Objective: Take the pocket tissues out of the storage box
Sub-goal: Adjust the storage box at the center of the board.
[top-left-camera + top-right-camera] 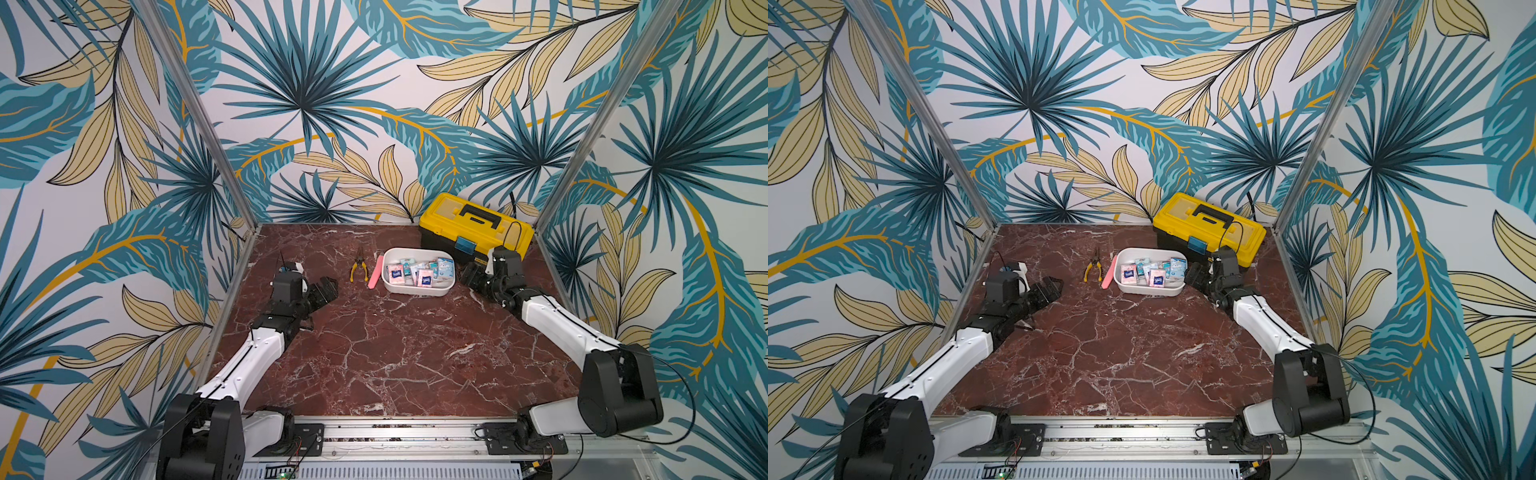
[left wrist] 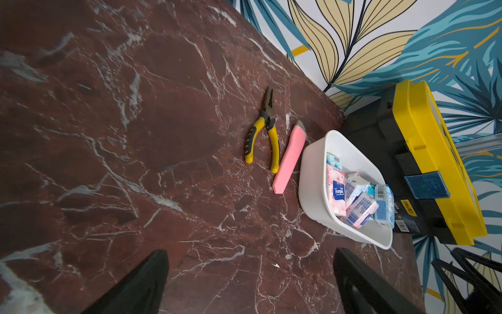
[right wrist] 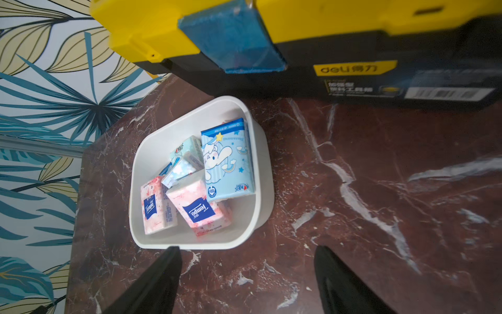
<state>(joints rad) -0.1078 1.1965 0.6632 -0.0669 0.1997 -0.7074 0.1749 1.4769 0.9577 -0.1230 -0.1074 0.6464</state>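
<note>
The dark red marbled surface [image 1: 395,353] lies broad and open between the two arms towards its near edge. At the far right corner, against the back wall, stands the yellow-lidded toolbox [image 1: 473,226]. The white storage box [image 1: 415,289] sits just in front of it, in the far half of the surface and right of centre.

The right tool [image 1: 469,274] hovers just beside the box's right end. In the right wrist view the right tool [image 3: 247,250] has its fingers spread with nothing between them, and one fingertip [image 3: 169,261] lines up with the box's rim [image 3: 135,195]; whether it touches, I cannot tell. The left tool [image 1: 330,286] is well apart from the box on the left, spread wide and holding nothing.

The pocket tissues [image 3: 195,201] are all inside the box, pink and light blue packets leaning on one another.

Just left of the box lies a pink bar [image 1: 375,272], then yellow-handled pliers [image 1: 358,268].
</note>
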